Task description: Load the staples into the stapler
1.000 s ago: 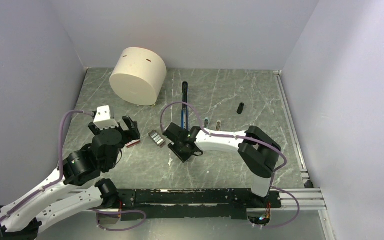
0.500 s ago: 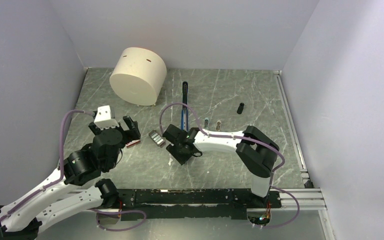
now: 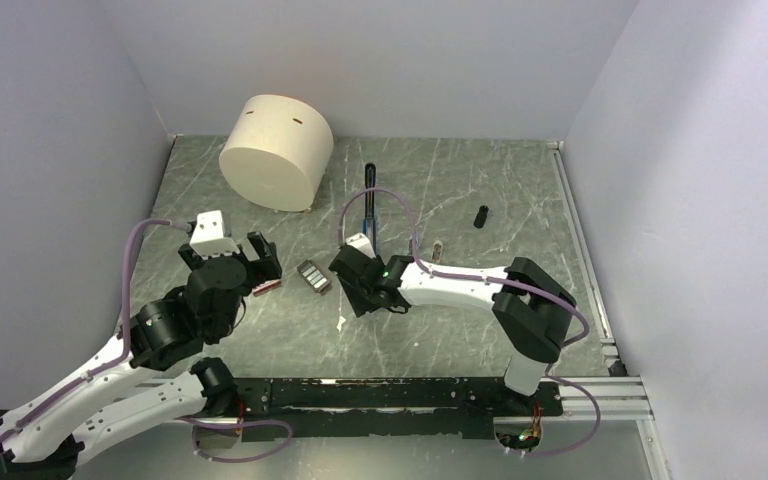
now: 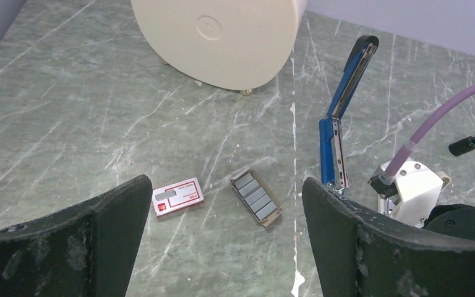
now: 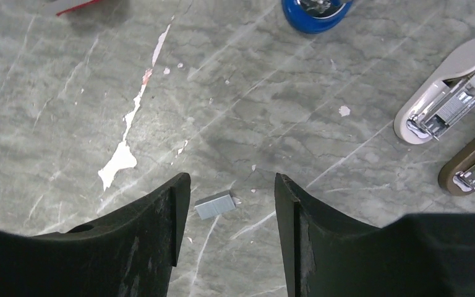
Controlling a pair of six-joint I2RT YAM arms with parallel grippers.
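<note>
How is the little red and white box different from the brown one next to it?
The red-and-white box shows a closed, printed top; the brown tray is open, with grey staples in a row inside. In the left wrist view the red-and-white box lies nearly level, while the brown tray lies slanted. Both are small, lie flat on the table, and neither is gripped.

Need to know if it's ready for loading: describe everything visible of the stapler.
The stapler is slim, blue plastic with a black far tip. It lies on the marble table, swung wide open at its hinge, both halves nearly in line away from the arms. The nearer half shows a metal channel facing up; whether it is loaded is too small to tell. Nothing grips it; its near end lies beside the right arm's white housing.
</note>
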